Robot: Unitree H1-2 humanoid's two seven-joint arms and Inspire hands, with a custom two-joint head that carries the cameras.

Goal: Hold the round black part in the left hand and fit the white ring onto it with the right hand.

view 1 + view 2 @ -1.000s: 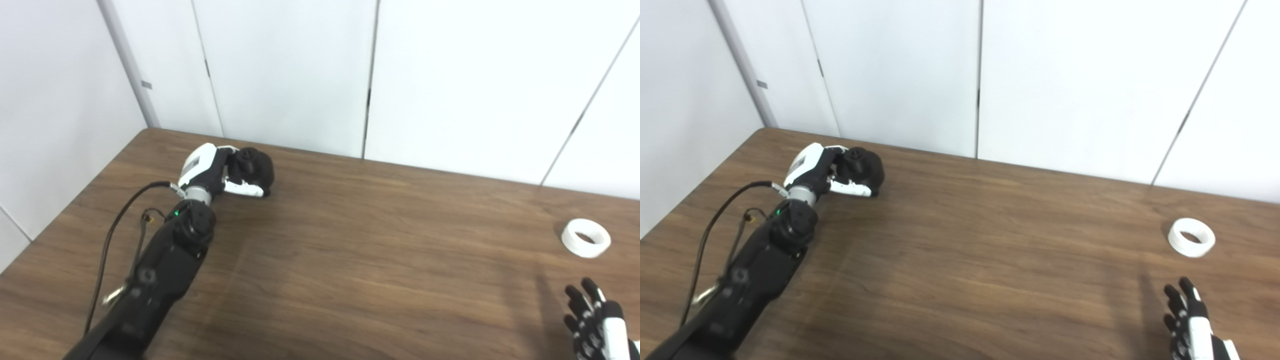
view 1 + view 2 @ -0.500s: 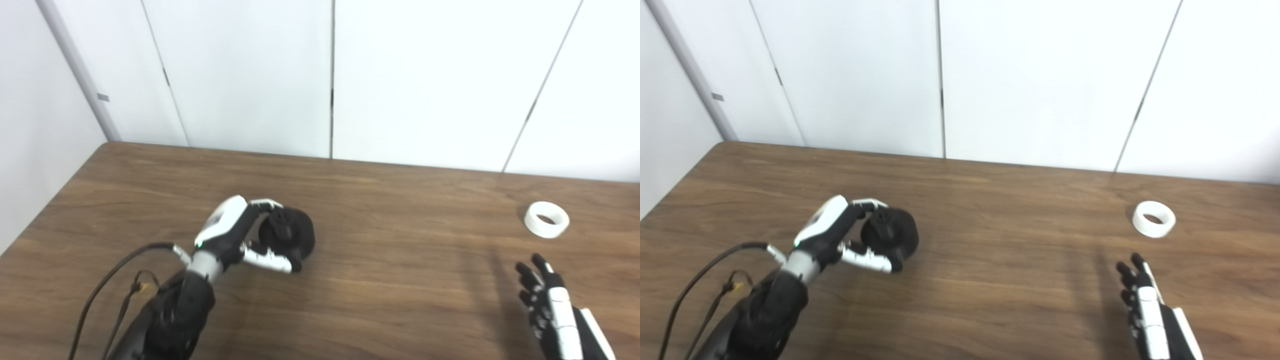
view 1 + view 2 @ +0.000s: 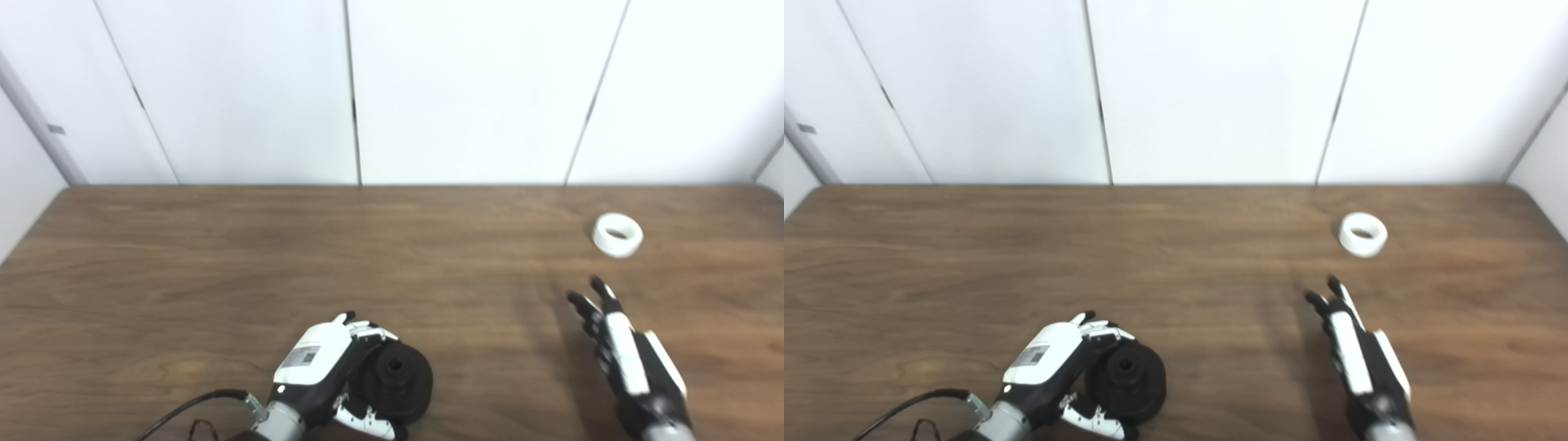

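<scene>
My left hand point(image 3: 318, 373) is shut on the round black part point(image 3: 395, 383), gripping it from the left, low near the table's front edge; it also shows in the right eye view point(image 3: 1127, 381). The white ring point(image 3: 617, 234) lies flat on the wooden table point(image 3: 245, 257) at the far right, also in the right eye view point(image 3: 1363, 234). My right hand point(image 3: 625, 352) is open and empty, fingers stretched forward, a short way in front of the ring and not touching it.
White wall panels point(image 3: 349, 92) stand right behind the table's far edge. A black cable point(image 3: 184, 413) trails from my left wrist at the bottom left.
The camera has turned right and down. My left hand has brought the black part from the far left corner to the front middle. My right hand has stayed in about the same place.
</scene>
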